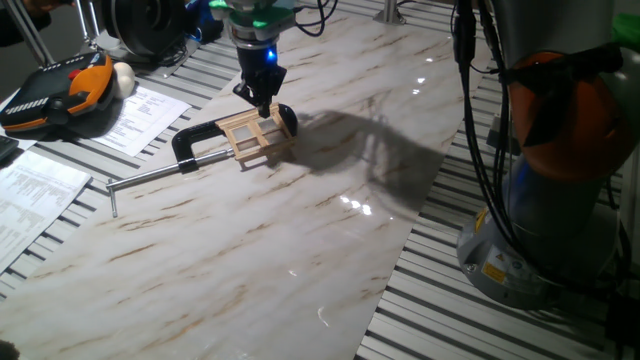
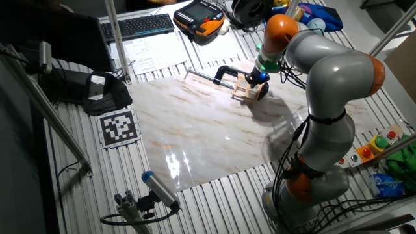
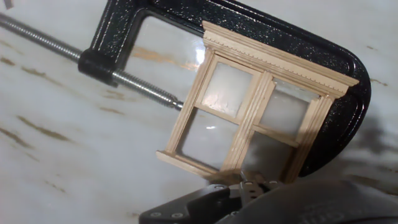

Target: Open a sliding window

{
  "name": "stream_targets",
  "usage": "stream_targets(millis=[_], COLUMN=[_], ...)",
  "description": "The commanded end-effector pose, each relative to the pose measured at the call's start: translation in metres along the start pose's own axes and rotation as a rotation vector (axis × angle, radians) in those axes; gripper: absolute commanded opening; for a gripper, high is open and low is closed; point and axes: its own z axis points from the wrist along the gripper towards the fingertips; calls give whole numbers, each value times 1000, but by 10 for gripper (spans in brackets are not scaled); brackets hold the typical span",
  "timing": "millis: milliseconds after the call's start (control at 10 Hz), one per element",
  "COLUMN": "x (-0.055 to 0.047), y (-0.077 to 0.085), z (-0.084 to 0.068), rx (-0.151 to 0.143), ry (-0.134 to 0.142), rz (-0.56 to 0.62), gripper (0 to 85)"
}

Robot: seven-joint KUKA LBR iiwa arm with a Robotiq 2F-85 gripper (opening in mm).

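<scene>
nearest, hand view: my fingers (image 3: 249, 190), dark housing at the bottom edge, just below the window's lower rail
fingers state: fully shut; contact with the frame not clear
sliding window (image 3: 258, 109): pale wood, moulded top rail, panes split by a centre post and cross bars, held in the clamp
window place: inside the black C-clamp (image 3: 311, 50), clamp body curving round its top and right side
clamp screw (image 3: 134, 81): threaded steel, tip meeting the window's left stile
fixed views: my fingers (image 1: 262, 104) point down right over the window (image 1: 255, 135); clamp bar (image 1: 150, 177) sticks out left across the marble desk
blue light: glowing on my wrist above the fingers
writing: printed paper sheets (image 1: 145, 115) left of the desk, text too small to read
marker: black-and-white square tag (image 2: 119, 127) beside the marble
other: orange-black pendant (image 1: 60, 90), keyboard (image 2: 146, 25)
</scene>
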Motion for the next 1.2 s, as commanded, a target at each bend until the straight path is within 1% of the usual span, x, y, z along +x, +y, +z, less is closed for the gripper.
stream_targets(millis=[0,200,400,500,600,700,1100], x=[1,4,6,6,7,7,6], y=[2,9,13,15,16,16,17], z=[-1,-3,-6,-8,-9,-9,-9], rx=[-2,-2,9,16,31,36,35], ry=[0,-2,-12,-22,-33,-37,-30], rz=[-3,-1,-21,-24,-29,-32,-18], gripper=[0,0,0,0,0,0,0])
